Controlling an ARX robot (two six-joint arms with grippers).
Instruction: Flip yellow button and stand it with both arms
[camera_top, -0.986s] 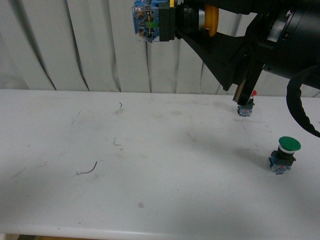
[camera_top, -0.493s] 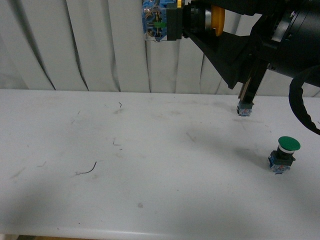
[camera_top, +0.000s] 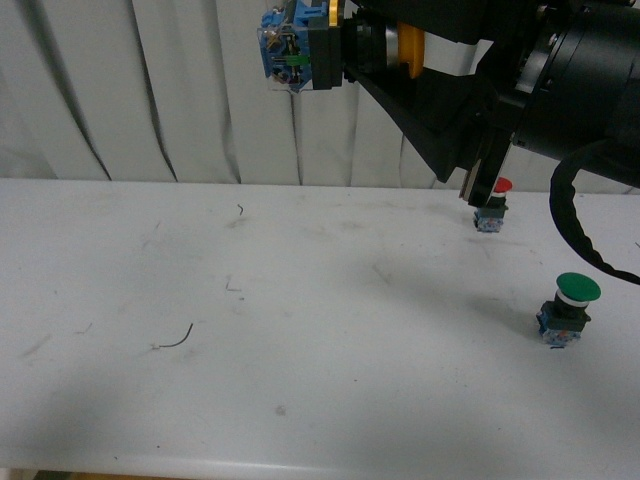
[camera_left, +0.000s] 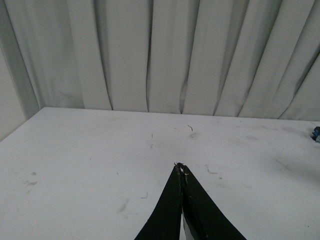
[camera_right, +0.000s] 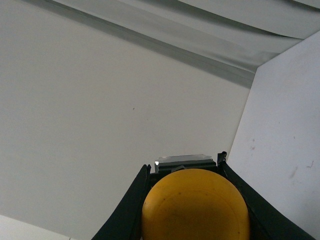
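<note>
Pincer (camera_top: 370, 45) on right arm (camera_top: 585, 85) clamps yellow button (camera_top: 300, 45) sideways, aloft.

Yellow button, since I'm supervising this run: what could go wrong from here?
The yellow button hangs sideways in the right gripper, high above the table; a slip would likely drop it hard.
The left gripper is shut; unless it opens, a handover could knock the button loose.
The red button and green button stand on the right side; lowering there might topple them.
</note>
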